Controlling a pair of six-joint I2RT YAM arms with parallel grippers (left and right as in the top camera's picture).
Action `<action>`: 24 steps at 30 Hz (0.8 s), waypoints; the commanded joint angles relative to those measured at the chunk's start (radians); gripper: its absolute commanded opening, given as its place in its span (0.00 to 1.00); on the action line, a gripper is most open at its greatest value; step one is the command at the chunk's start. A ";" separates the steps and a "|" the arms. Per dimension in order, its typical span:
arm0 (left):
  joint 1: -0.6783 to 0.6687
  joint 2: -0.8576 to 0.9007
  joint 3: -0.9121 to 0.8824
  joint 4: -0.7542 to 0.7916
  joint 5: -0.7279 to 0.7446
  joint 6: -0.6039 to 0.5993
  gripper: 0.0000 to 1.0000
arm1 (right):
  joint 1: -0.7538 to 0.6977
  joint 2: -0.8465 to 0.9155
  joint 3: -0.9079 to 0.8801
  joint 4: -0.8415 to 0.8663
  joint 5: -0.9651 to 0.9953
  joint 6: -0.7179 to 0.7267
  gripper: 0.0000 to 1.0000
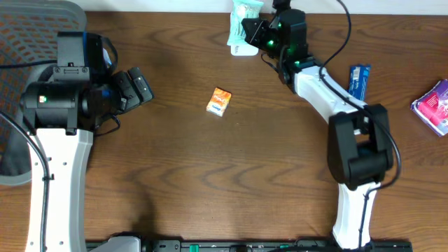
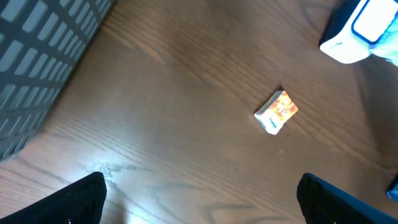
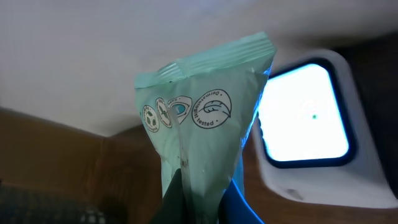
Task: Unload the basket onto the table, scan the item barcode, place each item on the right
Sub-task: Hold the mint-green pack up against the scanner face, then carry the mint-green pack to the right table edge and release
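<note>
Right now my right fingers (image 3: pixel 242 211) are pinching one end of a mint-green plastic pouch (image 3: pixel 205 118), holding it just beside the glowing window of a white barcode scanner (image 3: pixel 311 124) at the far edge of the brown wooden counter (image 1: pixel 210 175). My left fingers (image 2: pixel 81 199) are standing wide apart, hanging empty above the counter, with a small orange carton (image 2: pixel 277 112) lying near its middle.

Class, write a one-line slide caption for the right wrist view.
A mint-green packet, pinched in the right gripper, held up beside the lit scanner.
</note>
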 commanded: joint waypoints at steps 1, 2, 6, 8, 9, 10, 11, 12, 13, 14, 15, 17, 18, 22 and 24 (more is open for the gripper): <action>0.004 -0.002 0.000 -0.003 -0.007 0.003 0.98 | -0.013 0.070 0.057 -0.009 0.028 0.047 0.01; 0.004 -0.002 0.000 -0.003 -0.007 0.003 0.98 | -0.019 0.079 0.072 -0.018 0.012 0.046 0.01; 0.004 -0.002 0.000 -0.003 -0.007 0.003 0.98 | -0.053 0.084 0.133 -0.087 -0.041 -0.029 0.01; 0.004 -0.002 0.000 -0.003 -0.007 0.003 0.98 | -0.075 0.079 0.185 -0.165 -0.060 -0.085 0.01; 0.004 -0.002 0.000 -0.003 -0.007 0.003 0.98 | -0.103 0.072 0.250 -0.270 -0.076 -0.144 0.01; 0.004 -0.002 0.000 -0.003 -0.007 0.003 0.98 | -0.120 0.064 0.284 -0.332 -0.080 -0.175 0.01; 0.004 -0.002 0.000 -0.003 -0.007 0.003 0.98 | -0.137 0.057 0.312 -0.385 -0.080 -0.198 0.01; 0.004 -0.002 0.000 -0.003 -0.007 0.003 0.98 | -0.157 0.045 0.340 -0.438 -0.083 -0.219 0.01; 0.004 -0.002 0.000 -0.003 -0.007 0.003 0.98 | -0.181 0.034 0.368 -0.490 -0.083 -0.232 0.01; 0.004 -0.002 0.000 -0.003 -0.007 0.003 0.98 | -0.210 0.021 0.393 -0.541 -0.083 -0.236 0.01; 0.004 -0.002 0.000 -0.003 -0.007 0.003 0.98 | -0.237 0.009 0.413 -0.587 -0.083 -0.236 0.01; 0.004 -0.002 0.000 -0.003 -0.007 0.003 0.98 | -0.327 -0.028 0.447 -0.713 -0.081 -0.263 0.01; 0.004 -0.002 0.000 -0.003 -0.007 0.003 0.98 | -0.372 -0.044 0.451 -0.769 -0.073 -0.290 0.01; 0.004 -0.002 0.000 -0.003 -0.007 0.003 0.98 | -0.523 -0.071 0.451 -0.967 0.006 -0.359 0.01; 0.004 -0.002 0.000 -0.003 -0.007 0.003 0.98 | -0.595 -0.069 0.449 -1.032 0.011 -0.455 0.01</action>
